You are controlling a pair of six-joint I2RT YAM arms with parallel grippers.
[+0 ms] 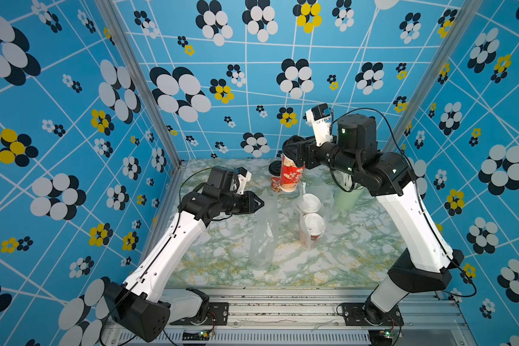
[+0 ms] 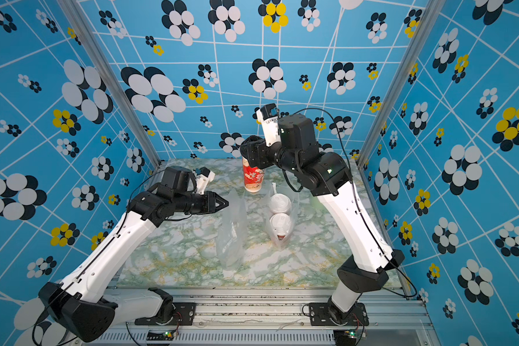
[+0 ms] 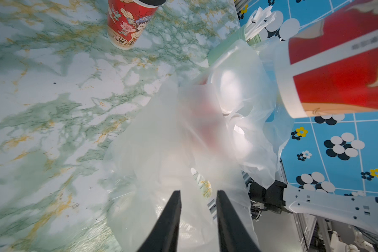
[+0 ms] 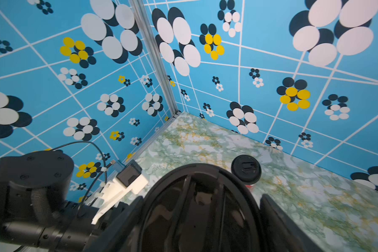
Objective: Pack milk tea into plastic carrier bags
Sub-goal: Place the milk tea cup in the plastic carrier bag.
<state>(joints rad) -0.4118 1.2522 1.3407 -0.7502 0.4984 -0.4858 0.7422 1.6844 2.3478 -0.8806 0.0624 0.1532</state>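
- R gripper [image 1: 292,154] clamped on black-lid cup [image 1: 291,176] near its top; cup hangs clear of table [image 1: 357,239], toward the back
- 2nd black-lid cup [image 1: 274,176] stands on table just beside it
- white-lid cup [image 1: 309,202] & other white-lid cup [image 1: 313,223] sit inside filled bag [image 1: 327,197], mid-table
- L gripper [image 1: 261,203] fingers parted, nothing pinched; tips just by top of empty bag [image 1: 264,233], standing on L-arm side of filled bag
- green straw cup [image 1: 346,197] by R arm
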